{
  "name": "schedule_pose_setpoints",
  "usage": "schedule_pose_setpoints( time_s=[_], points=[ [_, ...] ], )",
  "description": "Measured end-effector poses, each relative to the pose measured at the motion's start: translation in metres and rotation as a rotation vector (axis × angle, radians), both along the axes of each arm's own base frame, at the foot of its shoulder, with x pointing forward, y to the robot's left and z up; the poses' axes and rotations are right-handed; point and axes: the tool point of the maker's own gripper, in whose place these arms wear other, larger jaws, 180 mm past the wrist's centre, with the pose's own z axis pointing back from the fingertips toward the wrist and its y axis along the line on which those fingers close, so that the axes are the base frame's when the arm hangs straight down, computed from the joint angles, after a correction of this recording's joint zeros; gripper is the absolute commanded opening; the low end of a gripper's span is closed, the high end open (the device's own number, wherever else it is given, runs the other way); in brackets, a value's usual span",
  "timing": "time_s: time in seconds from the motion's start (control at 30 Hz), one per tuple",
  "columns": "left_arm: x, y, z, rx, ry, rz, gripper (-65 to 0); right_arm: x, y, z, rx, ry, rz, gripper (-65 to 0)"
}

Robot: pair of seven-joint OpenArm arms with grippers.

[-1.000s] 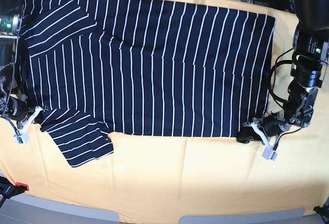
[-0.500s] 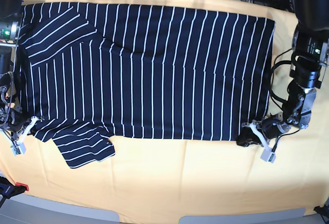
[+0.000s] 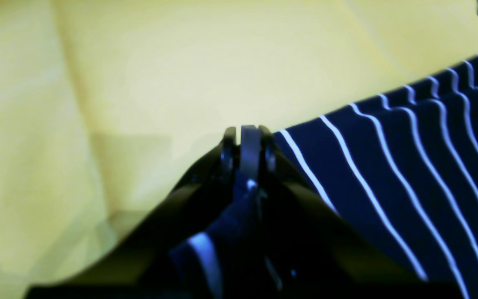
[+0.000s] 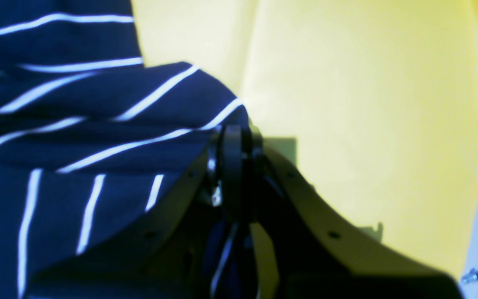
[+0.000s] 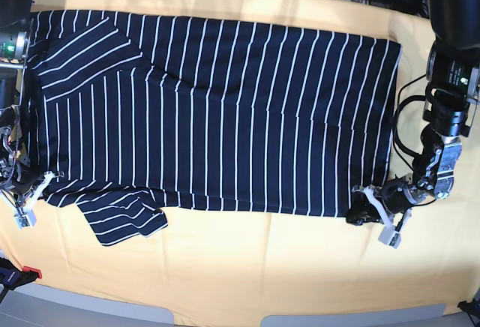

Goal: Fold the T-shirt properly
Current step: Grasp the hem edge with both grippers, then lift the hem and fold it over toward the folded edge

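T-shirt: soft, light, limp cloth judged. Corners at 4 and 8 o'clock were pinched by left gripper and right gripper, jaws clamped.

Yellow cloth spread flat; T-shirt atop.

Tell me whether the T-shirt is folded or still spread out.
Spread out. The T-shirt lies across the yellow cloth with its near edge held up, only the near-left sleeve out, no fold made; each gripper pinches a near corner.
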Motion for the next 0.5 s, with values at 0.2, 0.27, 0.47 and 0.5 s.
schedule_pose_setpoints(
  time_s=[0.2,0.27,0.47,0.5],
  points=[
    [0.0,0.002,0.005,0.008,-0.009,-0.007,-65.0,-0.007,0.02,-0.002,0.096,0.037,0.088,-65.0],
    [-0.001,0.006,0.009,0.008,-0.002,-0.009,-65.0,-0.01,0.03,0.0,0.154,0.05,0.117,-65.0],
    [-0.014,0.006,0.022,-0.044,0.102,-0.033,-65.0,-0.023,0.014,0.012,0.232,0.082,0.07,-65.0],
    [-0.016,-0.001,0.024,-0.056,0.105,-0.053,-65.0,-0.023,0.011,0.014,0.238,0.074,0.065,-65.0]
  ],
)
